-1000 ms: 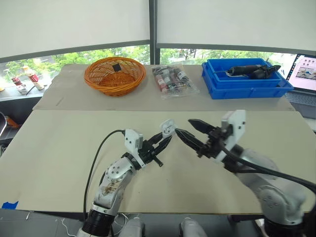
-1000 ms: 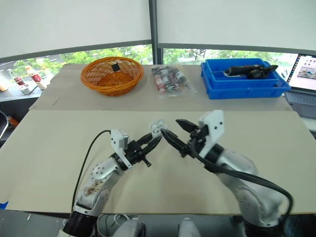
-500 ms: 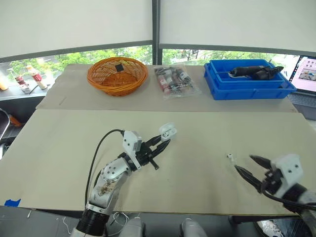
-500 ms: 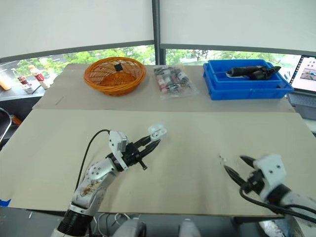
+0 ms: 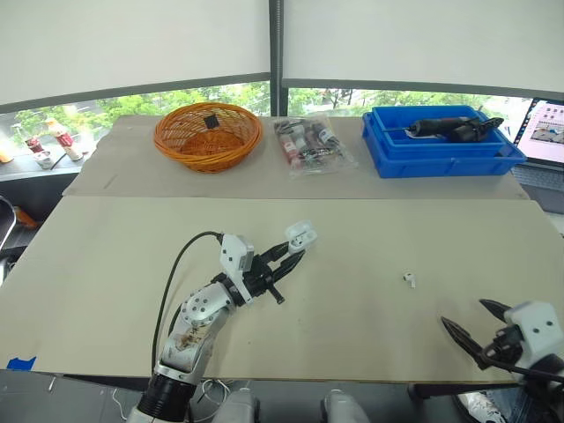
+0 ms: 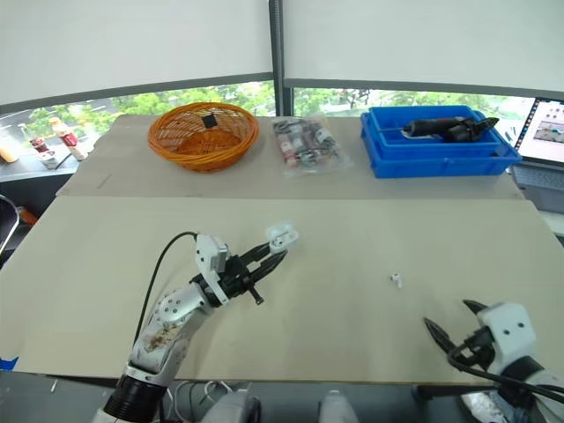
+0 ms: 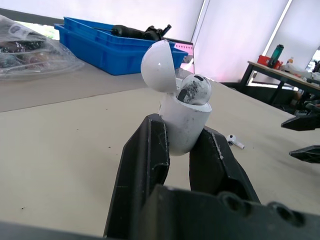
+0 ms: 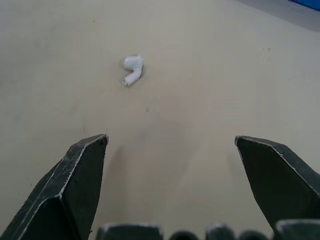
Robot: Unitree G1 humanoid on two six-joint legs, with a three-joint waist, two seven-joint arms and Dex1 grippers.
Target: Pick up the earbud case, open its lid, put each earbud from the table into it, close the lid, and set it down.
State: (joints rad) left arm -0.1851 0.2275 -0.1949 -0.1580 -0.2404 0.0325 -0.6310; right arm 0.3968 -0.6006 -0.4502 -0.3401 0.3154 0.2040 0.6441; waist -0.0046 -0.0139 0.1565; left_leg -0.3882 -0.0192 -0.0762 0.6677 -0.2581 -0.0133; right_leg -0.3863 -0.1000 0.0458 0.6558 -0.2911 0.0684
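The white earbud case [image 5: 300, 234] is held above the table's middle, with my left gripper [image 5: 289, 256] shut on its body. Its lid is tipped open, and one earbud [image 7: 194, 90] sits in it. A second white earbud [image 5: 410, 279] lies loose on the tan table [image 5: 115, 256], to the right of the case. My right gripper [image 5: 464, 314] hovers at the table's front right, near the edge, a short way in front of that earbud [image 8: 132, 67]. It is open and holds nothing.
Along the back stand an orange wicker basket [image 5: 208, 134], a clear bag of small items [image 5: 310, 143] and a blue bin [image 5: 445, 152] with a black tool in it. A laptop [image 5: 548, 132] sits at the far right edge.
My right gripper has left the spot beside the case and swung down to the front right edge. The left gripper and case have held still.
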